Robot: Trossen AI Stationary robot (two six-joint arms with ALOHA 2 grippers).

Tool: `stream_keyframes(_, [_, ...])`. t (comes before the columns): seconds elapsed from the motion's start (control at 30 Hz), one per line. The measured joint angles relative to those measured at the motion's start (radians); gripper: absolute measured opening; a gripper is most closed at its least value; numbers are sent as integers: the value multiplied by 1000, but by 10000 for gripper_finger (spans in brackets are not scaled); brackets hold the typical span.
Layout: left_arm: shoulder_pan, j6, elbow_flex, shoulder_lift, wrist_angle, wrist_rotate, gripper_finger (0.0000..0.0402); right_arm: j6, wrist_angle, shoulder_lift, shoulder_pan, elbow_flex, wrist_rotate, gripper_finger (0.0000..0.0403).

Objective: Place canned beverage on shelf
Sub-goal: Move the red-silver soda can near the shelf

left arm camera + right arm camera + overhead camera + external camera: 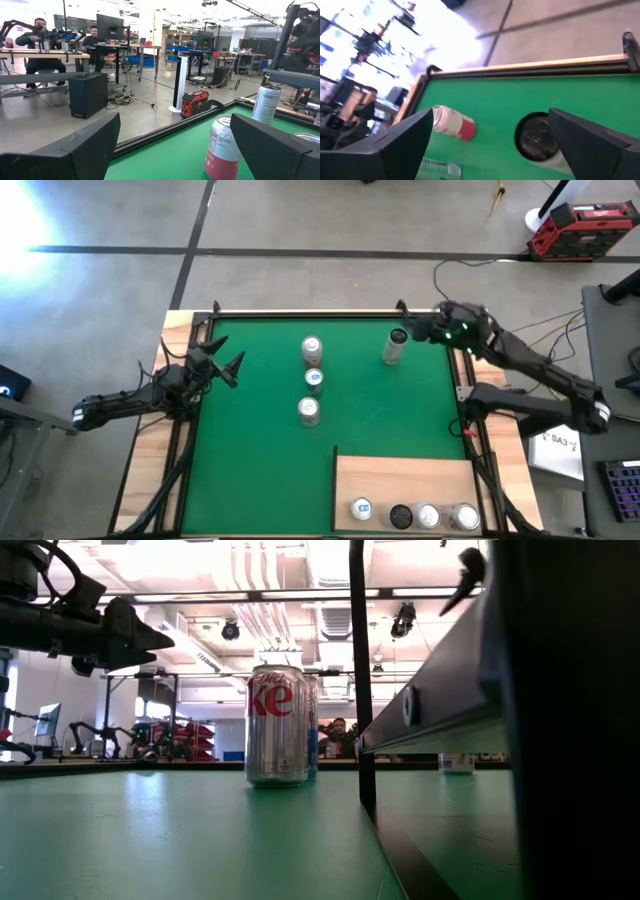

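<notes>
- Currently the right gripper [418, 332] is hovering at the far right of the green mat [260, 480], just beside an upright can with a dark top [394, 347], and its fingers are standing wide apart with nothing between them.
- In the right wrist view that dark-topped can [537, 137] is lying between the two spread fingers [590, 142], but the arm is drawing back from it without a grasp.
- Meanwhile the left gripper [228, 366] is waiting at the left edge of the mat, also spread wide and carrying nothing; a pink-labelled can [223, 146] is showing ahead of it in its wrist view.
- Three more cans are standing in a row down the middle of the mat: a far one [312, 348], a middle one [313, 379] and a near one [308, 411].
- The shelf [400, 475], a pale wooden panel, is sitting at the near right corner of the mat, and four cans [413, 515] are already lined up along its near edge.
- Judging by this, the step in hand is withdrawing the right arm to its rest place, with the task partly done.
- The next move is calling for the right gripper to go back empty to the right edge of the mat, leaving the can where it is.
- A knock from one finger could tip the can, since it is standing alone.
</notes>
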Motion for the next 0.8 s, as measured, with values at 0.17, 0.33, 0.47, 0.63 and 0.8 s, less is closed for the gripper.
stream_keyframes(0.17, [0,0,0,0,0,0,363,15,59,-177,0,-151,6,384])
stream_keyframes(0.33, [0,0,0,0,0,0,363,-57,60,-325,0,-257,10,384])
stream_keyframes(0.47, [0,0,0,0,0,0,363,-88,65,-416,0,-344,66,384])
stream_keyframes(0.63, [0,0,0,0,0,0,363,-101,130,-499,0,-453,77,384])
stream_keyframes(0.8, [0,0,0,0,0,0,363,-151,237,-601,0,-568,54,384])
